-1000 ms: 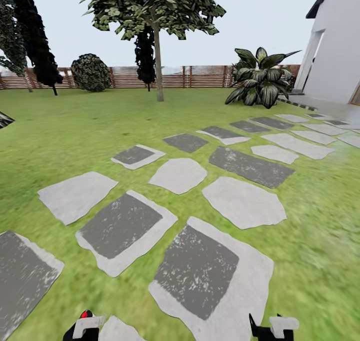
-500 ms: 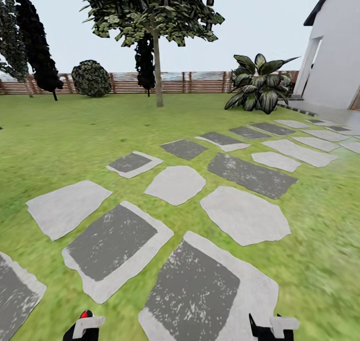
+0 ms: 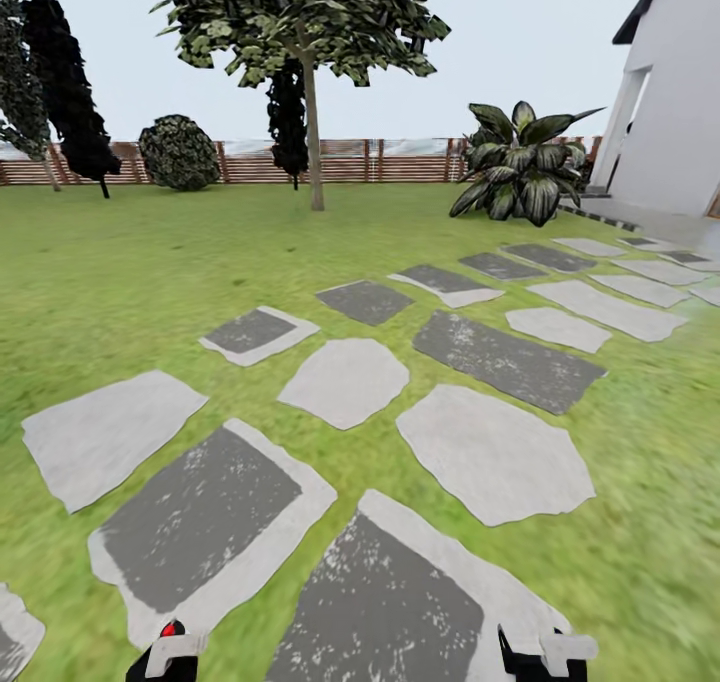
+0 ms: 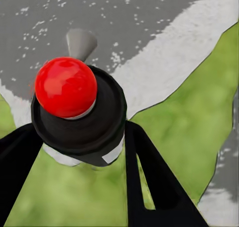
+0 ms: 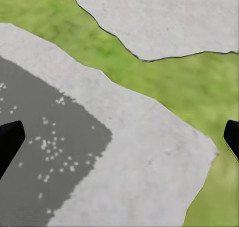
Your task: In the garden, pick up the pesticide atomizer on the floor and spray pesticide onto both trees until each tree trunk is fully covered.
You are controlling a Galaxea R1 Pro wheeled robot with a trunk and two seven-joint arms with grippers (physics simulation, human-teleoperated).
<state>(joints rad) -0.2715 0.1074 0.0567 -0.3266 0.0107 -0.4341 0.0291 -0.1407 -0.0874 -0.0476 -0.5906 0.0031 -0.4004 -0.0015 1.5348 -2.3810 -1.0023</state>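
At the far left of the head view, black cypresses [image 3: 62, 82] are standing against the slatted fence [image 3: 350, 160], with a round bush [image 3: 178, 152] beside them. The left gripper [image 4: 82, 152] is sitting low over the stepping stones [image 3: 195, 522], and its two black fingers [image 4: 149, 182] are pressing on either side of the atomizer [image 4: 79, 112], whose red tip [image 4: 64, 86] is pointing out over a dark stone. In the head view that red tip is just peeking above the gripper's white block [image 3: 172, 652]. Further in, a tree [image 3: 300, 22] with a thin trunk [image 3: 314, 132] is rising from the lawn [image 3: 130, 262] near the fence. To its right a striped-leaf plant [image 3: 520, 167] is growing beside the white house [image 3: 675, 92]. The right gripper [image 5: 119, 137] is hanging wide apart and empty above a pale stone, with grass just beyond it.
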